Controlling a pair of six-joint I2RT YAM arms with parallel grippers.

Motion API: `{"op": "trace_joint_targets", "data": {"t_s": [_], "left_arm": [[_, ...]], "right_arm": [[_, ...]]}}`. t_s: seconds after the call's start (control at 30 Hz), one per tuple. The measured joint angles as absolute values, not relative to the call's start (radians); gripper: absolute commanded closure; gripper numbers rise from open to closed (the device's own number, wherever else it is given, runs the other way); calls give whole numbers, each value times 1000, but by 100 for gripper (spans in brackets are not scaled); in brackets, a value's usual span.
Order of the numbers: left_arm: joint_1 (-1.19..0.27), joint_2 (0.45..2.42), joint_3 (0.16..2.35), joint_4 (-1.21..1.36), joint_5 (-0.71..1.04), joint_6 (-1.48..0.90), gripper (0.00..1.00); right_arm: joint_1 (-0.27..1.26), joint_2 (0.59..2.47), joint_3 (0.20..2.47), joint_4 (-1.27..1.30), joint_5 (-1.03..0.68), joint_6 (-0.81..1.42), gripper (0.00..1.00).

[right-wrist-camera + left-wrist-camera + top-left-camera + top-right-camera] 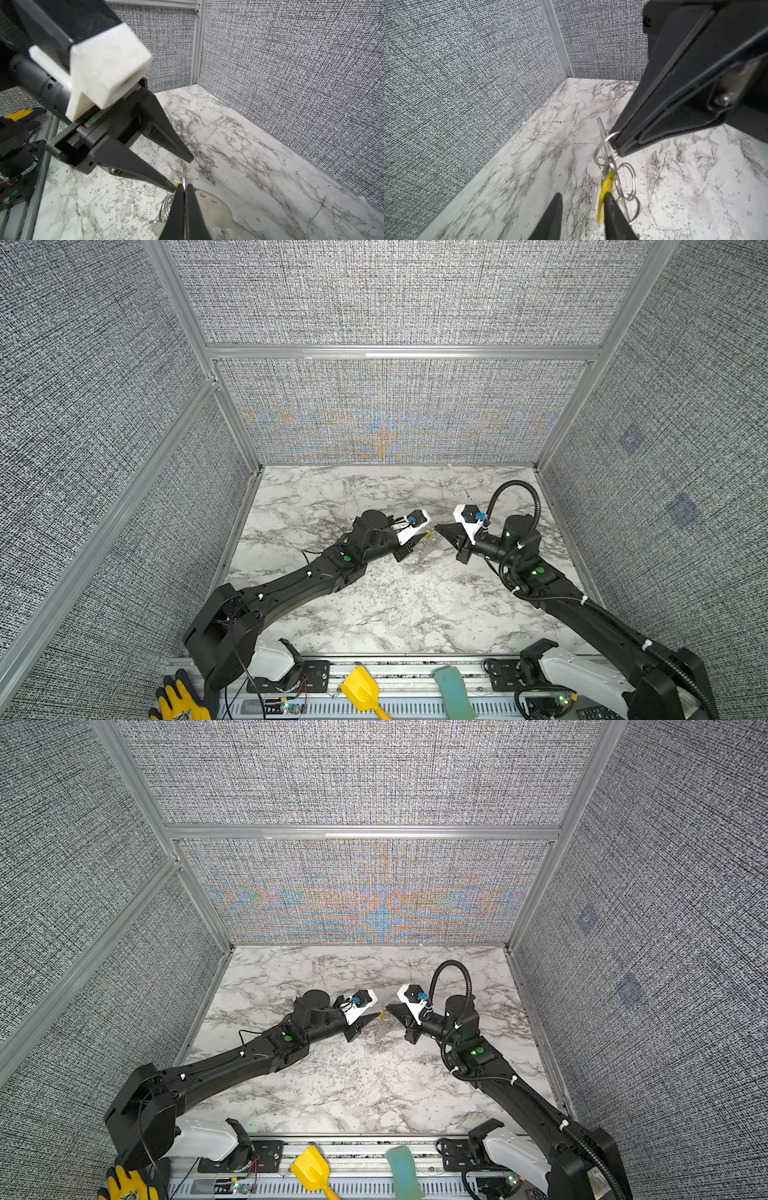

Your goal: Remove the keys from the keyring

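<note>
Yellow scoop [360, 688] on rail [409, 674]; marbled tabletop [395, 605], woven walls [395, 294].

Yellow-tagged key [607, 182] beside lifted grey keyring [216, 207]

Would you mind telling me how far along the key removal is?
Done: nothing is visibly off yet. In hand: the right gripper is shut on a wire ring; the open left gripper straddles the yellow tag hanging from it. Left: that tag must come off; no other key is in view.

No readable text in any view, no brand, no number, print on the yellow glove [179, 702] too small to read, mark on the wall patch [631, 439] too faint.
</note>
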State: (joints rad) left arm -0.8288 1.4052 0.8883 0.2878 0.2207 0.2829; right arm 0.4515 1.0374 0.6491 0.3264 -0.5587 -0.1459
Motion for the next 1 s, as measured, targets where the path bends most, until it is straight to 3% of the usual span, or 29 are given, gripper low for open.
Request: {"op": "trace_joint_targets", "data": {"t_s": [0.6, 0.83, 1.0], "left_arm": [[-829, 1457, 910, 327, 265, 255, 72], [-829, 1460, 911, 327, 266, 255, 98], [-829, 1460, 911, 326, 265, 258, 100]], "right_arm": [[451, 1039, 649, 347, -558, -133, 100], [451, 1041, 648, 348, -554, -125, 100], [451, 1042, 648, 347, -528, -118, 100]]}}
